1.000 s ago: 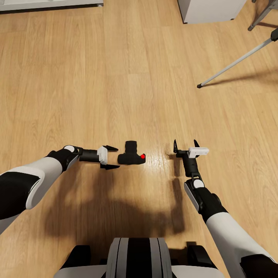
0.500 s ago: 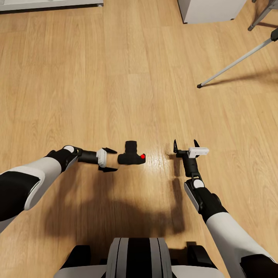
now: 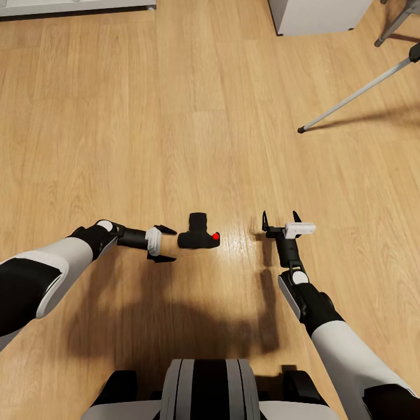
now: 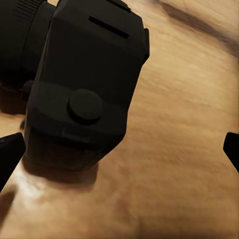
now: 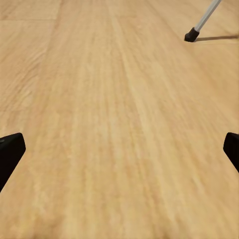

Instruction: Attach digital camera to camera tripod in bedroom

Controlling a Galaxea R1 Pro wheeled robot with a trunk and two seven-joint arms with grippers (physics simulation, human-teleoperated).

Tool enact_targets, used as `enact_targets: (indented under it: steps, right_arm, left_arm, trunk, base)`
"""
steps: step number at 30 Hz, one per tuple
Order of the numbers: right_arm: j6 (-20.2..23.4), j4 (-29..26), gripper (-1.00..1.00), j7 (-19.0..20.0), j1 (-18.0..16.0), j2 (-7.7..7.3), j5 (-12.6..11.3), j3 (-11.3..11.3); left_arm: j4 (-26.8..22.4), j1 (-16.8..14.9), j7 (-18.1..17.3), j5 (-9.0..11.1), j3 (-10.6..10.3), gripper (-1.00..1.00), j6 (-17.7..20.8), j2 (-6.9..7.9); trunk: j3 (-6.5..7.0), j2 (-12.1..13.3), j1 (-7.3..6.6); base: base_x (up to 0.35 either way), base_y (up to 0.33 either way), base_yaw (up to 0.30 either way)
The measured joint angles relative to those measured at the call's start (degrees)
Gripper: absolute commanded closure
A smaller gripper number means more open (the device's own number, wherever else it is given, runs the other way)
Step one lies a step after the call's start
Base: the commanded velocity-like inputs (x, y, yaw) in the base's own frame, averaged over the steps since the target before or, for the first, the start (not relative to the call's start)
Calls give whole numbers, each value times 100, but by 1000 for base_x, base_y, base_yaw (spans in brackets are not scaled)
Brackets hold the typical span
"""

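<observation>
We are looking down at a light wood floor (image 3: 210,116) in the bedroom, where the camera (image 3: 198,235) is lying in front of us, between our two arms, its lens barrel pointing away toward the far side and its red button (image 3: 215,236) showing on its right end. Our left hand (image 3: 165,244) is hovering low just left of the camera, its fingers (image 3: 165,229) spread apart and aimed at the camera body, close beside it but not touching it. In the left wrist view the camera (image 4: 79,84) is sitting large and near between the two dark fingertips (image 4: 10,154), resting on the floor with its shadow under it. Our right hand (image 3: 280,219) is hanging to the right of the camera, well apart from it, fingers spread and pointing toward the far side, gripping nothing; in the right wrist view its fingertips (image 5: 10,152) are framing bare floor (image 5: 114,124). The tripod (image 3: 356,93) is standing at the far right, one silver leg slanting down to a black foot (image 3: 301,129) on the floor; that foot (image 5: 191,35) is also showing in the right wrist view. A white cabinet (image 3: 318,14) is standing at the far edge.
</observation>
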Motion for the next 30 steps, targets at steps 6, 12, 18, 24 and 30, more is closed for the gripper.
enact_targets:
  steps: [6, 12, 18, 24, 30]
  right_arm:
    - [0, 0, -100, 0, 0, 0, 0, 0]
    - [-1, 1, -100, 0, 0, 0, 0, 0]
    - [0, 7, -100, 0, 0, 0, 0, 0]
    - [0, 9, -100, 0, 0, 0, 0, 0]
    - [0, 9, -100, 0, 0, 0, 0, 0]
  left_arm:
    - [-5, 0, 4, 0, -9, -100, -2, 1]
    - [-8, 0, 15, 0, -13, -100, -3, 29]
    - [-9, 0, 17, 0, -13, -100, -3, 100]
    - [-11, 0, 42, 5, -13, -100, -3, 175]
    - [-15, 0, 372, 8, -9, -100, -4, 229]
  trunk:
    - [0, 0, 0]
    - [0, 0, 0]
    - [0, 0, 0]
    - [0, 0, 0]
    - [0, 0, 0]
  base:
    - [0, 0, 0]
    - [0, 0, 0]
    - [0, 0, 0]
    - [0, 0, 0]
    - [0, 0, 0]
